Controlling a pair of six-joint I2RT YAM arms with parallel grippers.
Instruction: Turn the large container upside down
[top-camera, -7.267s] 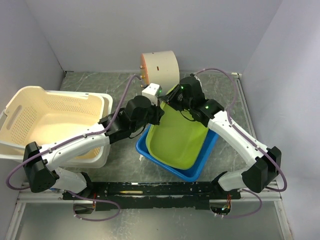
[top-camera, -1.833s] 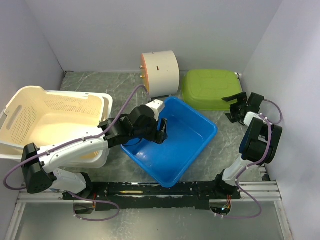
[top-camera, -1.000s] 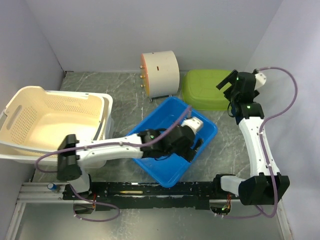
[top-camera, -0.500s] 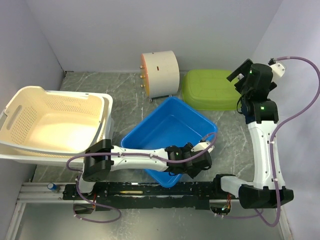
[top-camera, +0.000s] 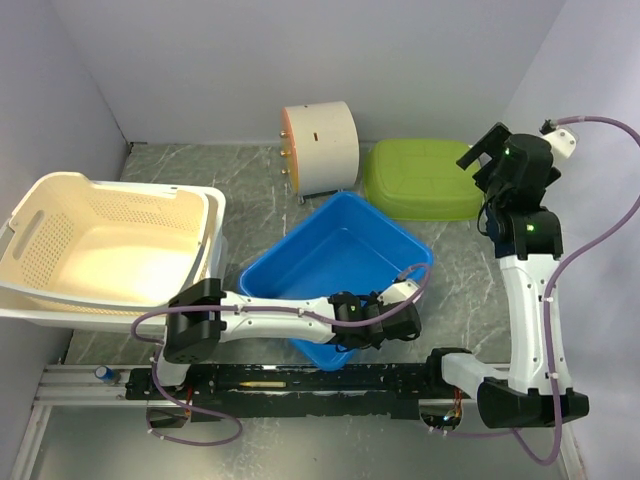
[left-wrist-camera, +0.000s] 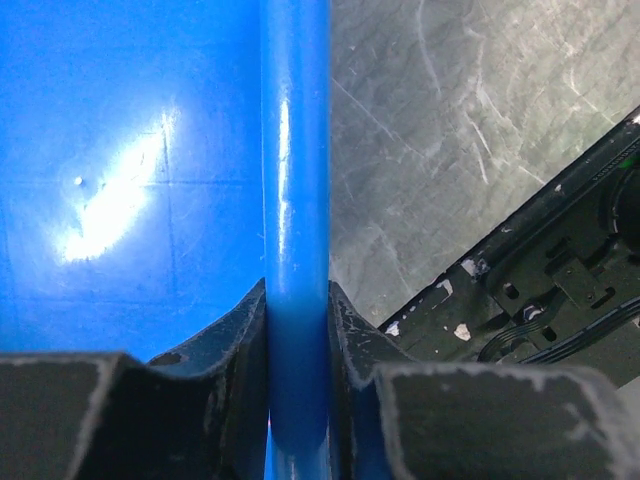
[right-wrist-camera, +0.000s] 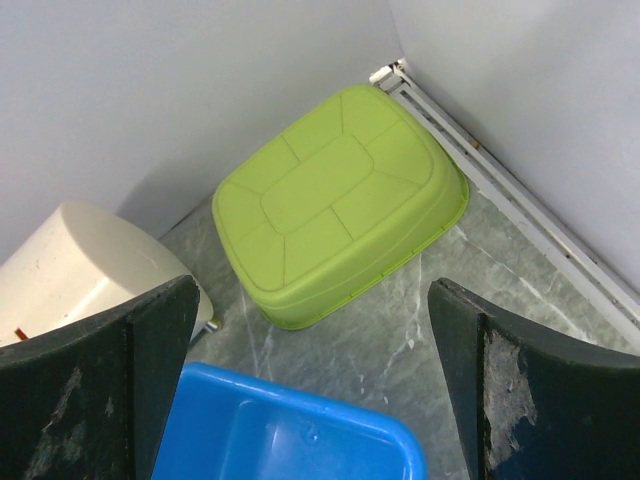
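Observation:
The large container, a blue tub (top-camera: 335, 255), stands upright in the middle of the table, open side up. My left gripper (top-camera: 388, 318) reaches round its near right corner. In the left wrist view the left gripper (left-wrist-camera: 297, 300) is shut on the tub's rim (left-wrist-camera: 297, 150), one finger on each side, with the blue inside (left-wrist-camera: 120, 150) to the left. My right gripper (top-camera: 488, 152) hangs open, high at the back right. The right gripper (right-wrist-camera: 312, 290) holds nothing and looks down past the tub's far edge (right-wrist-camera: 290, 430).
A green tub (top-camera: 420, 180) lies upside down at the back right, green tub (right-wrist-camera: 340, 200) close to the wall. A cream cylinder (top-camera: 320, 145) lies behind the blue tub. A cream perforated basket (top-camera: 130, 215) fills the left side. The black base rail (top-camera: 300, 378) runs along the near edge.
My left gripper came down from the green tub, held above the blue tub, to the blue tub's near right rim and closed on it. The right arm rose and drew back toward the right wall.

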